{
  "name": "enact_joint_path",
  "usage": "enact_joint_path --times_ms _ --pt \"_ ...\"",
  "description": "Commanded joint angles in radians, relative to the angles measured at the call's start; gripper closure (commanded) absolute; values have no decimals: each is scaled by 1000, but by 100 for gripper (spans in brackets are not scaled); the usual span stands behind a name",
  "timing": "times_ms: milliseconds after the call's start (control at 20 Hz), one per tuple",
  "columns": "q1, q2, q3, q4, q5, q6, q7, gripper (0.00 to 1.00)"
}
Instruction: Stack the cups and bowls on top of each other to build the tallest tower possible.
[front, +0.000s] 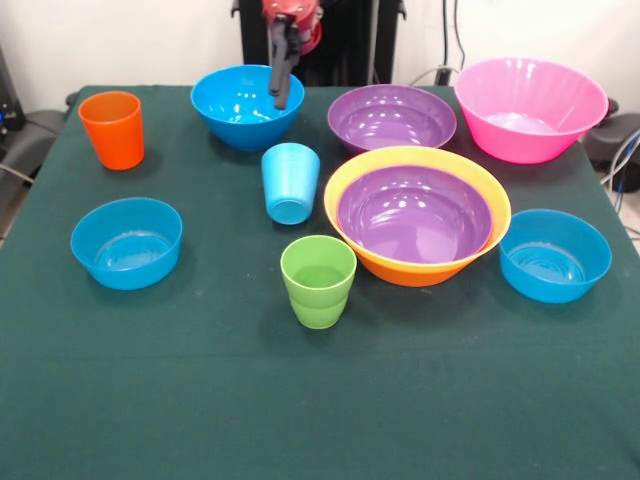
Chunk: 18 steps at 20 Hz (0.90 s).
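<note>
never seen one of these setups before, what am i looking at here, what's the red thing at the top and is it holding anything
This is one picture, taken from across a table covered in dark green cloth. The red and dark part hanging in at the top is a robot arm's end effector; it holds nothing and hangs over a blue bowl. I cannot tell whether it is open or shut.

On the cloth are an orange cup, a light blue cup, a green cup, two more blue bowls, a pink bowl and a purple bowl. Another purple bowl sits nested inside an orange-yellow bowl.
</note>
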<state>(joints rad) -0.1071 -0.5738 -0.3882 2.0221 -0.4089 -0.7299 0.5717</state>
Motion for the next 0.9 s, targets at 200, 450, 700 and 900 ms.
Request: enact_joint_path --times_ms 200,450,700,900 --pt "-13 103 34 18 -10 -36 241 0" --pt "18 151 29 7 50 -62 249 0" --pt "35 155 37 7 79 -48 270 0" --pt "42 171 39 2 98 -58 276 0"
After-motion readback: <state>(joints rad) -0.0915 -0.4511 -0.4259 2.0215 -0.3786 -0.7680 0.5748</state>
